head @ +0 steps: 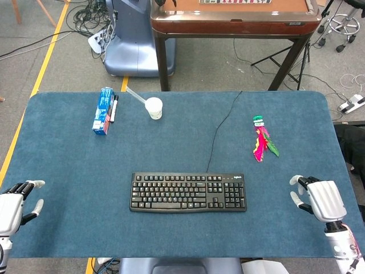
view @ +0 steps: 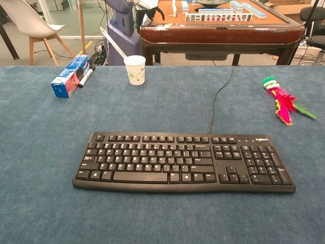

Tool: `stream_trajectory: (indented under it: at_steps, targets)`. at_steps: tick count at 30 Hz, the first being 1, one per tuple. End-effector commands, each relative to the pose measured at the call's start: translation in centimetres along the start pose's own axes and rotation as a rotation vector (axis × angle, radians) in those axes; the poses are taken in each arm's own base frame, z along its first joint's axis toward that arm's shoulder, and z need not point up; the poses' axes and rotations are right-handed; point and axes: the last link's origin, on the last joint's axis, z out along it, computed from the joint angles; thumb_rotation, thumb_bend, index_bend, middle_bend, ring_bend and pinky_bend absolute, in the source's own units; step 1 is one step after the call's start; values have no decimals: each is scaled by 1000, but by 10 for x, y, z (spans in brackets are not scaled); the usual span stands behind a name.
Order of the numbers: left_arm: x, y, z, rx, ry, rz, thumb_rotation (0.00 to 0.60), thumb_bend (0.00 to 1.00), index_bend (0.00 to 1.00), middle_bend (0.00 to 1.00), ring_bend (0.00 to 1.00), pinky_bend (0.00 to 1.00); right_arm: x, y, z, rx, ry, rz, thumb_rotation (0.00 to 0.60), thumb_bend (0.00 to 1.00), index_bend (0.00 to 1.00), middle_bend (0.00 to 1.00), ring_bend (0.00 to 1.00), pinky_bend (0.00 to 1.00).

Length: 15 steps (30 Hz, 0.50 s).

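A black keyboard (head: pixel 189 192) (view: pixel 183 161) lies at the middle of the blue table (head: pixel 68 165), its cable running to the far edge. In the head view my left hand (head: pixel 12 204) hovers at the table's near left edge, empty, fingers apart. My right hand (head: pixel 318 199) hovers over the near right part of the table, also empty with fingers apart, right of the keyboard. A pink and green feathered shuttlecock (head: pixel 262 140) (view: pixel 282 101) lies beyond the right hand. Neither hand shows in the chest view.
A blue carton (head: pixel 102 111) (view: pixel 70 76) with a black marker (head: pixel 114 108) (view: pixel 86 77) beside it lies at the far left. A white paper cup (head: pixel 154 108) (view: pixel 135 69) with a straw stands near it. A wooden mahjong table (head: pixel 234 20) stands behind.
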Motion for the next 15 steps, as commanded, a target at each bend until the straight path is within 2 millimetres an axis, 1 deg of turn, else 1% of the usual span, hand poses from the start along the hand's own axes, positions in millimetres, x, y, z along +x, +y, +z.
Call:
stream_trajectory:
  at_steps: [1,5,7,10,12,14,15]
  targets:
    - [0,0,0,2,1,-2,600,321,355,393,376,526,-5,-10,6,36,-40,-20,600,501,489,803,763,998]
    - [2,0,0,1,7,-3,600,321,355,393,376,526,-9,-22,17,78,-85,-47,600,714,489,974,951,1000]
    - [3,0,0,-1,14,-5,600,321,355,393,376,526,-12,-30,23,103,-103,-69,600,782,489,998,989,1000]
    - [4,0,-1,0,20,-5,600,321,359,393,376,526,-18,-39,31,135,-138,-103,600,872,489,1000,1000,1000]
    - [5,-1,-1,5,20,-6,600,320,360,393,376,526,-23,-44,37,153,-164,-131,600,951,488,1000,1000,1000]
    - [6,-2,-1,10,20,-5,600,321,360,393,376,526,-27,-49,41,165,-184,-152,600,993,464,1000,1000,1000]
    - [6,-2,-1,11,22,-4,600,320,360,393,376,526,-29,-51,43,171,-192,-159,600,1000,442,1000,1000,1000]
